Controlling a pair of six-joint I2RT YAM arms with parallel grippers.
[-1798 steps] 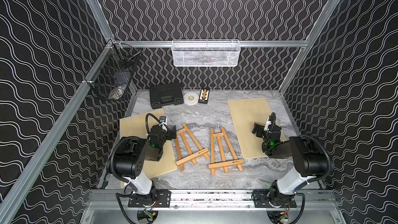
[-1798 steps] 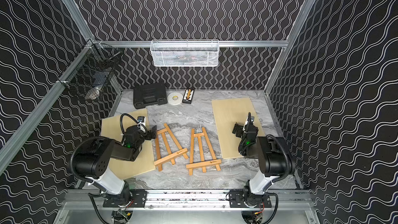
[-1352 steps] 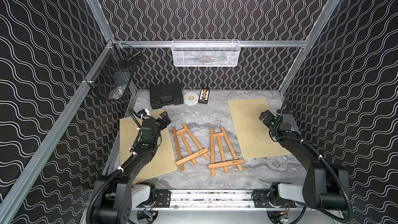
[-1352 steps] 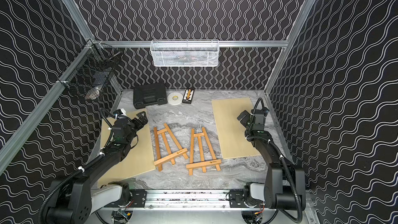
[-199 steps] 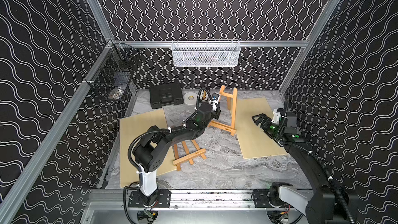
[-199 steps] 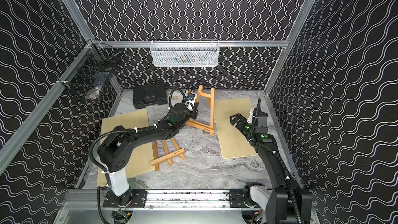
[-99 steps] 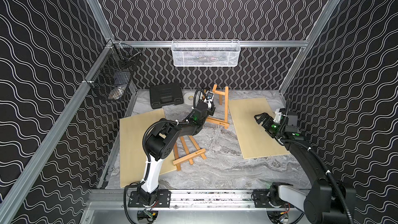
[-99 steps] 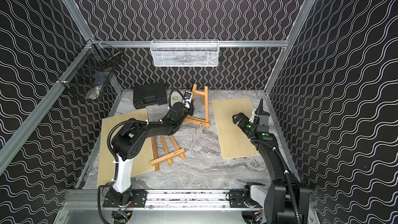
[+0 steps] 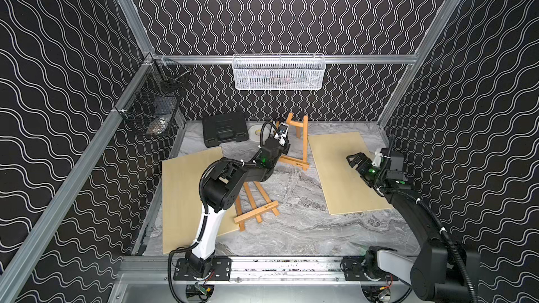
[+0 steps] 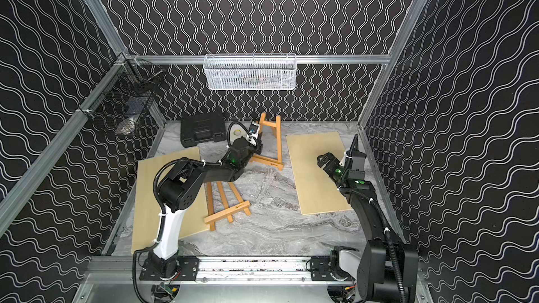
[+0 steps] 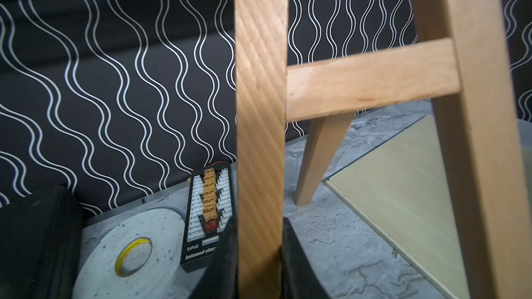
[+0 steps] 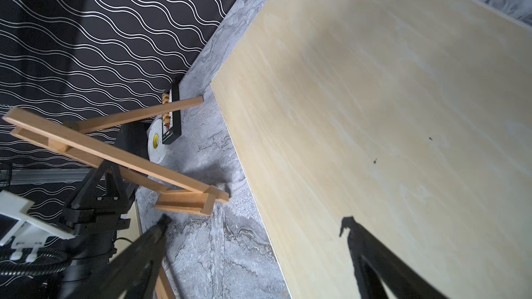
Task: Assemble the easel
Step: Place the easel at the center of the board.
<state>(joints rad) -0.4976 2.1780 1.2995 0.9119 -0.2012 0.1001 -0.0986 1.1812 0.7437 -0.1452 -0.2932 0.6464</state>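
A wooden easel [image 9: 304, 141] [image 10: 278, 141] stands upright at the back middle of the table. Its bottom ledge rests on the marble and its rear leg [image 11: 319, 162] is spread towards the back wall. My left gripper [image 9: 284, 148] [image 10: 258, 147] [image 11: 259, 225] is shut on the easel's left front leg [image 11: 260, 96]. A second easel [image 9: 256, 205] [image 10: 227, 202] lies flat beside the left arm. My right gripper [image 9: 354, 160] [image 10: 325, 160] [image 12: 254, 221] hangs open and holds nothing. It is above the right plywood board [image 9: 341, 188] [image 12: 374, 96].
Another plywood board [image 9: 180, 193] lies at the left. A black case [image 9: 226, 128], a tape roll [image 11: 129, 254] and a small charger board [image 11: 207, 220] sit along the back wall. A white wire basket [image 9: 278, 72] and a black one [image 9: 157, 106] hang on the walls.
Both easels lay flat at first. In the last second my left gripper carried its easel back and set it more upright. The right gripper shifted slightly and stayed open.
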